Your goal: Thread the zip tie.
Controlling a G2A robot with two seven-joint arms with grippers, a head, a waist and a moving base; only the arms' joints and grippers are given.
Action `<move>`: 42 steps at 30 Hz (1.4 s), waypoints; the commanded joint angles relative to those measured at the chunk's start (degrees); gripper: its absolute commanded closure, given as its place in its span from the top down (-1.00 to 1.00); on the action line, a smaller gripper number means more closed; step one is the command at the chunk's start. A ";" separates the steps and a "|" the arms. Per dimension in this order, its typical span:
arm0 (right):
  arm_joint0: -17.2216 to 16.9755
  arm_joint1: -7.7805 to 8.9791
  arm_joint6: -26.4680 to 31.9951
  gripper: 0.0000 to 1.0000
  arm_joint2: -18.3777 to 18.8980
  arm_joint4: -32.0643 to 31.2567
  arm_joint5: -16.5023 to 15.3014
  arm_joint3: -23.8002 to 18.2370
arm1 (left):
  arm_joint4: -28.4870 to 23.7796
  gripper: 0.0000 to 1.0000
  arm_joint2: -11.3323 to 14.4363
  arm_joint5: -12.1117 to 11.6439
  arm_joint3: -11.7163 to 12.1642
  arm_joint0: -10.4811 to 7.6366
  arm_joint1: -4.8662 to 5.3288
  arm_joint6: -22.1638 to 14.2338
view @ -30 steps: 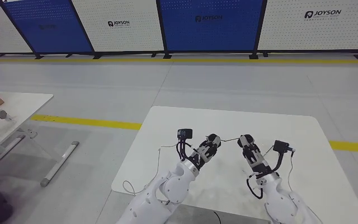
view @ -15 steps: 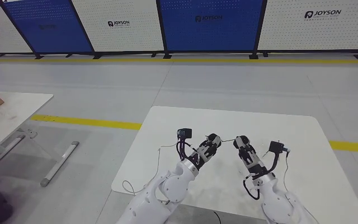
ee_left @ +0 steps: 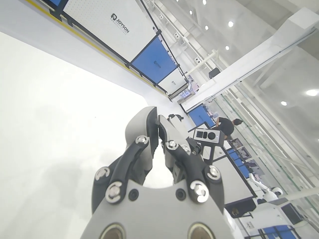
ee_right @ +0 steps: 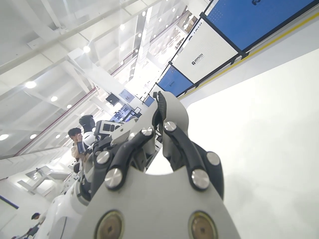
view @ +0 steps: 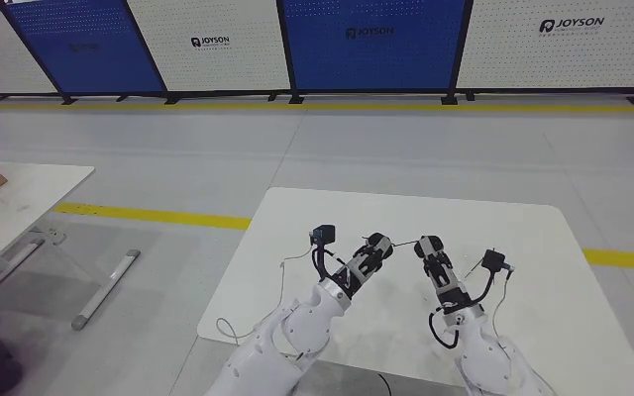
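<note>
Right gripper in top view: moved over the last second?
Yes, slightly: the right gripper shifted toward the left gripper along the zip tie, away from the table's right edge.

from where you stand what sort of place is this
Probably a factory-style robot lab: blue and white partition panels, a yellow floor line, and a high ceiling with rows of lamps.

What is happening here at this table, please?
A two-armed robot works on a zip tie above a white table. The left gripper and the right gripper face each other, jaws shut, and the thin tie spans between them, seemingly pinched at each end. Whether it is threaded is too small to tell.
</note>
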 commanded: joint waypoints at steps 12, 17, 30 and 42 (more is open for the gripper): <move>-0.18 -0.09 1.65 -1.00 0.40 0.90 0.00 -0.23 | -0.50 -1.00 0.23 -0.33 1.38 -0.67 -0.25 0.78; -0.56 -0.03 1.61 -1.00 1.25 1.02 0.00 -0.46 | -0.26 -1.00 0.23 -0.13 1.50 -0.73 -0.29 0.99; -0.19 -0.32 3.58 -1.00 1.27 0.49 0.00 0.34 | 0.31 -1.00 0.20 0.23 1.38 -0.70 -0.36 1.07; -0.36 -0.48 3.51 -1.00 1.11 -1.72 0.00 -0.02 | 1.16 -1.00 0.73 0.33 1.17 -0.56 -0.45 0.81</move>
